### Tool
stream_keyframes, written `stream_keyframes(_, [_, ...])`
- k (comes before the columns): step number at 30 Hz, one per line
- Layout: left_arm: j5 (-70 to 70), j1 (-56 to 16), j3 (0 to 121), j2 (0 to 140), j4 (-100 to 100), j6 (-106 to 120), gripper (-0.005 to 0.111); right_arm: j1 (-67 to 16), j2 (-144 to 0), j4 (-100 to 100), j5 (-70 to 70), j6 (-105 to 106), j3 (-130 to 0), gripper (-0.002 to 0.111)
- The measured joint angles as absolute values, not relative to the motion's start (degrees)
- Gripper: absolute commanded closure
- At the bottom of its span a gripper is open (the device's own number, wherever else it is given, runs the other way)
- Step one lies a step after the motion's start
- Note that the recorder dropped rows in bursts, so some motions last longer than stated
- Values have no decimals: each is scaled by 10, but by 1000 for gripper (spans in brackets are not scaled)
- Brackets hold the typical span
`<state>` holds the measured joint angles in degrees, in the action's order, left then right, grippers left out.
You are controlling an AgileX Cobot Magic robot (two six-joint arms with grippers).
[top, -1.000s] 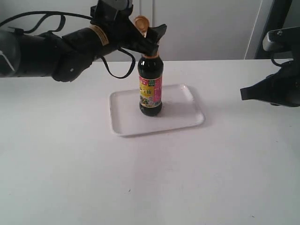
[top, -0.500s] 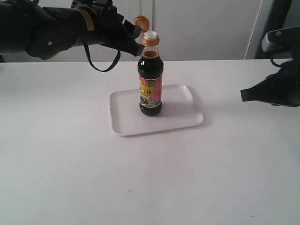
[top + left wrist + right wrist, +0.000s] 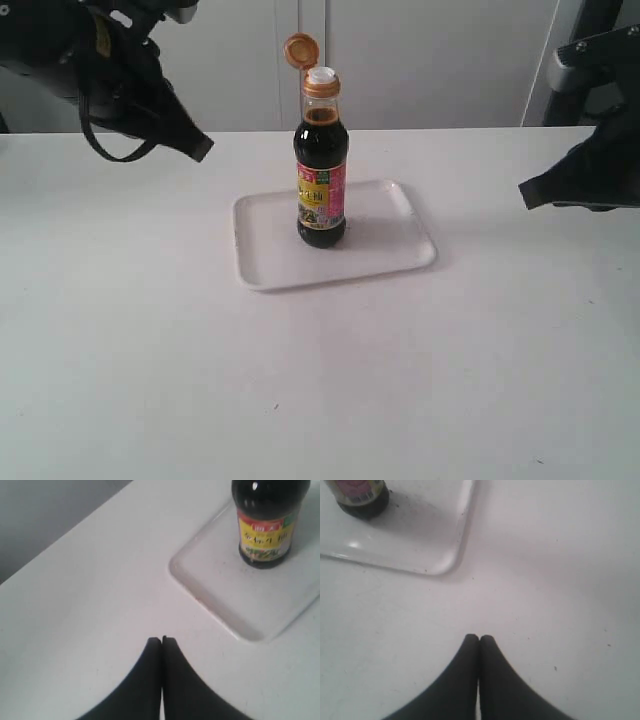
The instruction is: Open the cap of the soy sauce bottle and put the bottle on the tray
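The soy sauce bottle (image 3: 320, 175) stands upright on the white tray (image 3: 385, 250), near its middle. Its orange-brown cap (image 3: 299, 50) is flipped up and back on its hinge, leaving the white spout (image 3: 321, 75) bare. My left gripper (image 3: 200, 148) hangs shut and empty above the table, well to the left of the bottle. In the left wrist view the left gripper (image 3: 161, 640) has the tray (image 3: 210, 590) and bottle (image 3: 265, 525) beyond it. My right gripper (image 3: 528, 192) is shut and empty, to the right of the tray. The right wrist view shows the right gripper (image 3: 479, 638) over bare table, short of the tray's corner (image 3: 440, 555).
The white table (image 3: 320, 380) spreads wide in front of the tray. A pale wall with a vertical seam (image 3: 326, 40) stands behind, and a dark upright post (image 3: 570, 60) rises at the back right.
My left arm has drawn back from the bottle's top, moving left and away. The cap stays flipped open and the bottle stays on the tray. The right gripper has risen slightly.
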<state>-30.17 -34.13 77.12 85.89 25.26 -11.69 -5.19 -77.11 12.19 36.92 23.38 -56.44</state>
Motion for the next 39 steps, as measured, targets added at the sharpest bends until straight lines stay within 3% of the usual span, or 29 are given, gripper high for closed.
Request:
stream_keyframes(6, [-422,-280,771,837,243,-117,107,-65,-771,8,445,139,-585,108])
stream_keyframes(16, [-576,-167,761,795,160,-75,107,-54,-770,-20,543,116,-586,108])
stream_keyframes(32, [-497,-153,608,640,90,-49,107,-26,-659,53,525,119,-586,108])
stream_keyframes(39, [-405,-153,530,562,86,-54,107,-26,-557,75,417,127,-529,108])
